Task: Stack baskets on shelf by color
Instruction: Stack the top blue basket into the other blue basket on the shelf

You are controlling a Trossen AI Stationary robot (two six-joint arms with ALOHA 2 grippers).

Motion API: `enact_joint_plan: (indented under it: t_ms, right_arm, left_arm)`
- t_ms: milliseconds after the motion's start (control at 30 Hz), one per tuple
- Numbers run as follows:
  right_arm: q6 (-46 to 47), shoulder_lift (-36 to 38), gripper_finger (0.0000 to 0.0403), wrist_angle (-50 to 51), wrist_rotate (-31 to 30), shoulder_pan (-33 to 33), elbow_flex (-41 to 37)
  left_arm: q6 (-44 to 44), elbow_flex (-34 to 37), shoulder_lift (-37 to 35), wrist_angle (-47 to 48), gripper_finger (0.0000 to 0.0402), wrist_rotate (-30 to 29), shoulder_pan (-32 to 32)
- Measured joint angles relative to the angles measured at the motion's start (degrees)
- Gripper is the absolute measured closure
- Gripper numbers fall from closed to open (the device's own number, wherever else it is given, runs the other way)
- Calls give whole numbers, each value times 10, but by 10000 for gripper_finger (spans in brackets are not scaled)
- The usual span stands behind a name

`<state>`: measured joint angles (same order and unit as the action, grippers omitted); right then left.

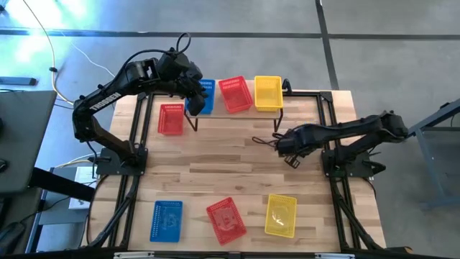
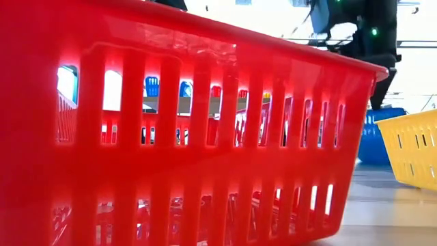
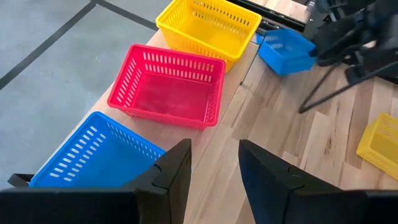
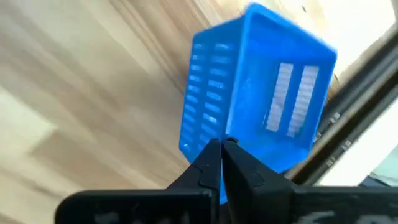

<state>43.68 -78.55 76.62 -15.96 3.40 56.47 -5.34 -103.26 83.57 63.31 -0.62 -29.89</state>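
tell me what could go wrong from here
The right pincer pinches the tilted blue basket only by its rim, so it might slip. The open left pincer hangs by the shelf's blue basket, where the held one likely goes; the arms could clash.

Overhead cam straight down; low cam table-level, jammed against red basket (image 2: 205, 137); left wrist cam near shelf (image 3: 230, 143), right one low over table.
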Motion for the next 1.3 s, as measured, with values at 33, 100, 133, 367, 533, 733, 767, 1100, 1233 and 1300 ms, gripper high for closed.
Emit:
enact_joint_plan:
  t_ms: [33, 100, 133, 367, 533, 733, 767, 1100, 1233, 1300]
  right_arm:
    - [0, 0, 403, 0, 0, 6, 11]
    - [0, 0, 403, -4, 0, 17, 31]
    - [0, -1, 403, -6, 0, 22, 41]
    - [14, -3, 402, -40, 5, 43, 65]
    - [57, -7, 403, -58, 25, 41, 64]
    - [84, -11, 387, -98, 42, 39, 65]
    - [91, -15, 377, -95, 48, 37, 65]
    - [129, -95, 268, -101, 57, 28, 64]
    - [134, -131, 255, -91, 82, 29, 64]
    - [146, -146, 253, -79, 88, 29, 64]
  left_arm:
    - [0, 0, 0, 0, 278, 0, 0]
    - [0, 0, 0, 0, 278, 0, 0]
    - [0, 0, 0, 0, 278, 0, 0]
    - [0, 0, 0, 0, 278, 0, 0]
    - [0, 0, 0, 0, 278, 0, 0]
    - [4, 0, 0, 0, 278, 0, 0]
    - [8, 0, 0, 0, 278, 0, 0]
    - [11, 0, 0, 1, 278, 0, 0]
    - [11, 0, 0, 3, 278, 0, 0]
    - [11, 0, 0, 5, 278, 0, 0]
